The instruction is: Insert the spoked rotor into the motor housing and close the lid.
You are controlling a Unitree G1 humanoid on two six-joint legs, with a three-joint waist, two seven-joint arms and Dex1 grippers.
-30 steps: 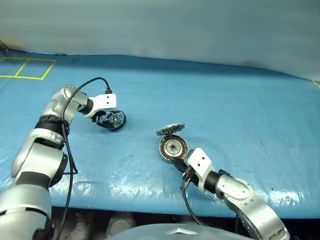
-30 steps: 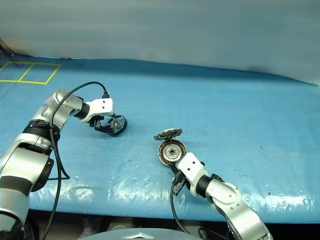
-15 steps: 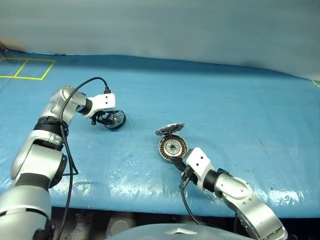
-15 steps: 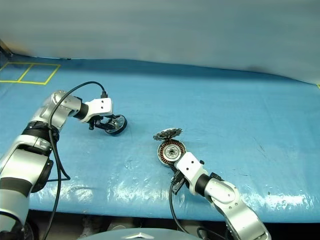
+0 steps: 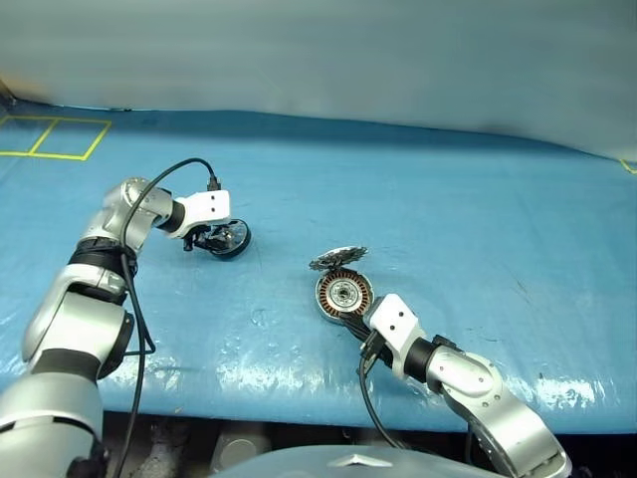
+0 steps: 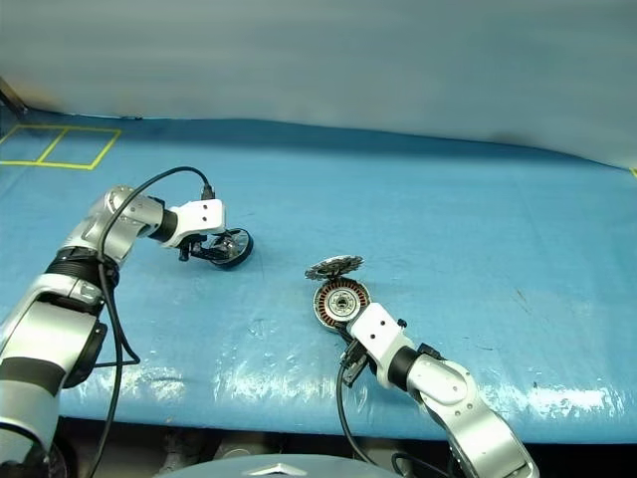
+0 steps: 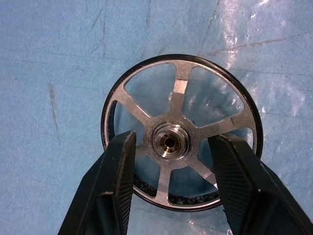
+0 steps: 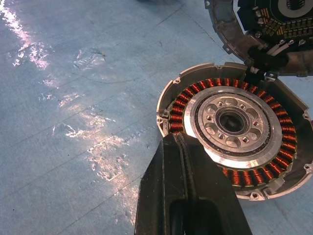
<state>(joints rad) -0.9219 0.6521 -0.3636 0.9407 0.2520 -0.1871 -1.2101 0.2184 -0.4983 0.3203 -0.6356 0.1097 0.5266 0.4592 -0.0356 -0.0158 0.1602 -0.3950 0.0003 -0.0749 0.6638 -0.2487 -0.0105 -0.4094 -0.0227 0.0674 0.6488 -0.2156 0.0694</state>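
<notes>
While half cut off, lid (image 8: 264, 29).

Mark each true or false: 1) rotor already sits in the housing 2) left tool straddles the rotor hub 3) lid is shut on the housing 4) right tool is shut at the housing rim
1) False. The spoked rotor lies on the blue table cover, apart from the motor housing.
2) True. The left tool has a finger on each side of the hub.
3) False. The lid stands tilted open behind the housing.
4) True. The right tool is shut there.
</notes>
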